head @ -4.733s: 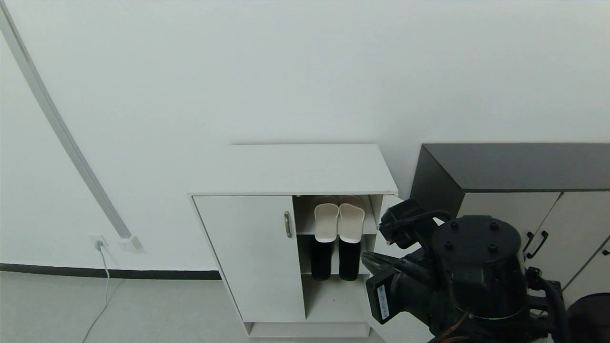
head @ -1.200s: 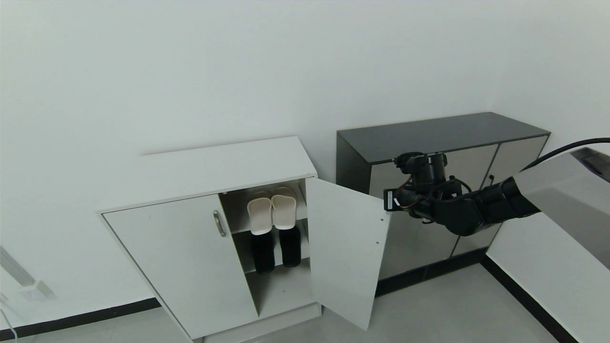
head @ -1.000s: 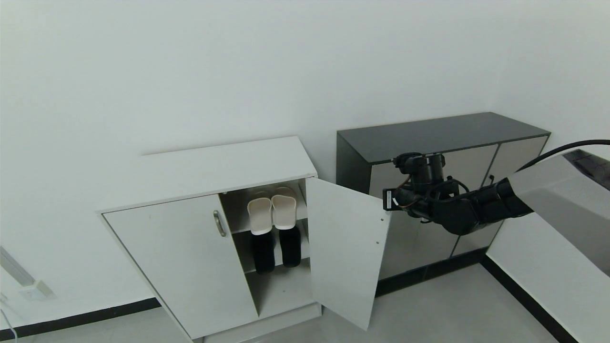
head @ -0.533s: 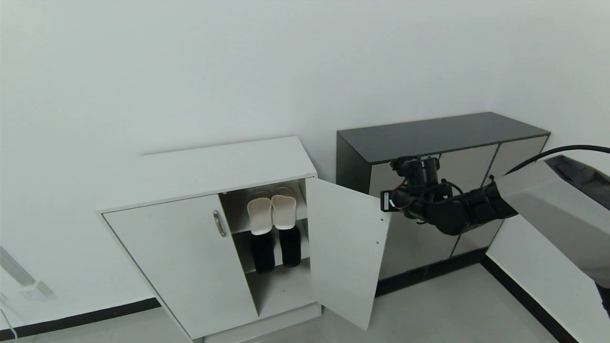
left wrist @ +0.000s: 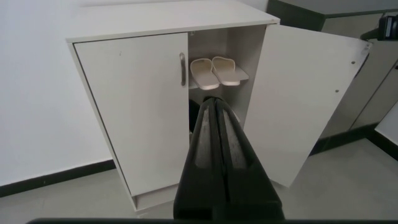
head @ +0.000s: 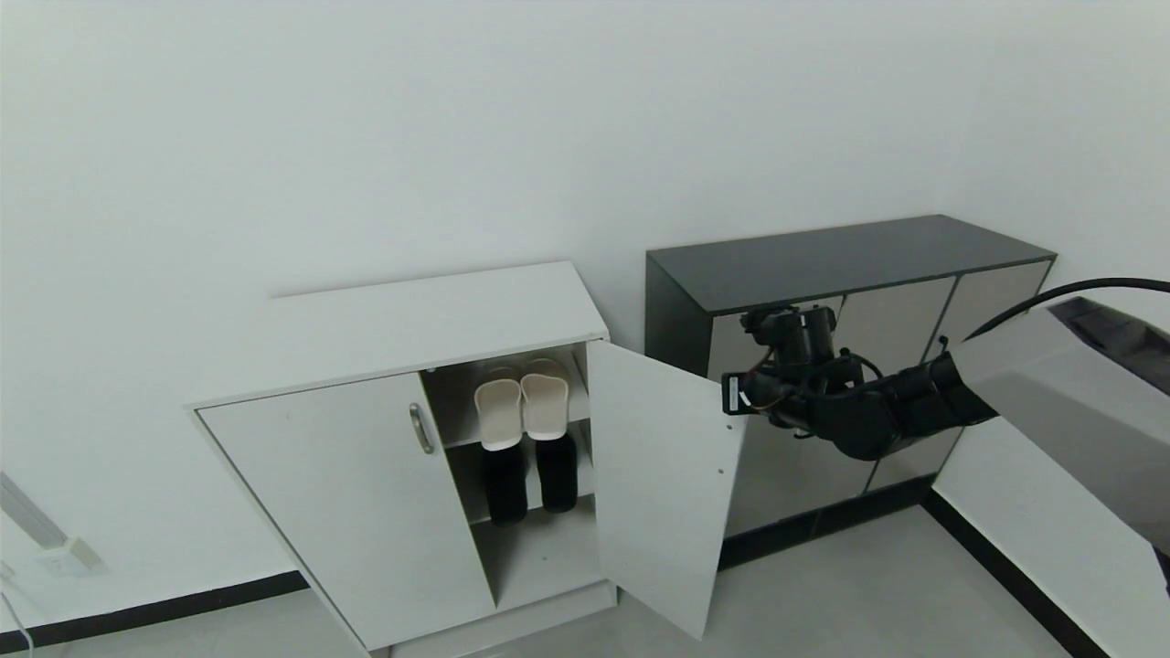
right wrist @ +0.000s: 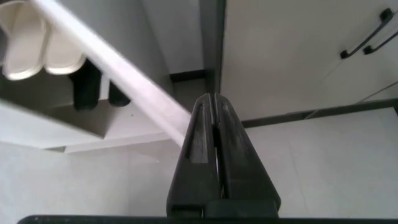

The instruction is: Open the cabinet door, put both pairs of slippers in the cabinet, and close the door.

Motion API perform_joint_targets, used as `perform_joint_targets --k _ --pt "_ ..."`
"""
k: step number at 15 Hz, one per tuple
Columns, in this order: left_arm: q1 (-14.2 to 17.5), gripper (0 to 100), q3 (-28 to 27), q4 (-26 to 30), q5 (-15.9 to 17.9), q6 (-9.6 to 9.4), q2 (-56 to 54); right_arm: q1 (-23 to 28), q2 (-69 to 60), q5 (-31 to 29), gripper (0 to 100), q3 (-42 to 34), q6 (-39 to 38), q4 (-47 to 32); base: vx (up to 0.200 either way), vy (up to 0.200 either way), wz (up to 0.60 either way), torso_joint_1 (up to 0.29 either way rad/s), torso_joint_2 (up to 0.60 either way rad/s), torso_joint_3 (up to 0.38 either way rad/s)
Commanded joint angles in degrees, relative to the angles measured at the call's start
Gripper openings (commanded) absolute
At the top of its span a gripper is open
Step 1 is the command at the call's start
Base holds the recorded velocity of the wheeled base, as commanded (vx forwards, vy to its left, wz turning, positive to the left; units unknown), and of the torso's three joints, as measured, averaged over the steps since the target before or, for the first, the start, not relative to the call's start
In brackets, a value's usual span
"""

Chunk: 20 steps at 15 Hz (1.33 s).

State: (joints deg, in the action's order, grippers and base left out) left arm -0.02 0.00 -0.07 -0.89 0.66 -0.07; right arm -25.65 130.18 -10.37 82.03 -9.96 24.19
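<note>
Right claw (right wrist: pixel 214 106), fingers pressed together, has pushed the open cabinet door (head: pixel 663 475) slightly leftward, toward shut, at its right edge. White slippers (head: pixel 521 411) rest inside, black slippers (head: pixel 528 484) just below them, so only closing appears left.

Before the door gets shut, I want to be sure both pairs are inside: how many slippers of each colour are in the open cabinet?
White slippers: 2
Black slippers: 2
Total: 4
</note>
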Motion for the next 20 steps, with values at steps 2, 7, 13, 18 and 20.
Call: perform_joint_targets --k 2,7,13,18,20 --pt "-0.1 0 0.0 0.0 -0.1 0.04 0.1 -5.8 -6.3 0.0 0 -7.6 -0.2 0.2 0.000 0.000 0.00 0.000 0.00 0.000" --pt "-0.1 0 0.0 0.0 -0.1 0.04 0.1 -11.0 -10.4 0.0 0 -15.4 0.7 8.0 0.000 0.000 0.00 0.000 0.00 0.000" --pt "0.0 0 0.0 0.0 -0.1 0.04 0.1 -11.3 -11.0 0.2 0 -17.6 4.3 8.7 0.000 0.000 0.00 0.000 0.00 0.000" --pt "-0.1 0 0.0 0.0 -0.1 0.04 0.1 -12.1 -10.9 0.2 0 -17.9 4.2 8.7 0.000 0.000 0.36 0.000 0.00 0.000" --pt "-0.1 0 0.0 0.0 -0.1 0.04 0.1 -12.3 -10.9 0.3 0 -18.2 4.2 8.8 0.000 0.000 0.60 0.007 0.00 0.000"
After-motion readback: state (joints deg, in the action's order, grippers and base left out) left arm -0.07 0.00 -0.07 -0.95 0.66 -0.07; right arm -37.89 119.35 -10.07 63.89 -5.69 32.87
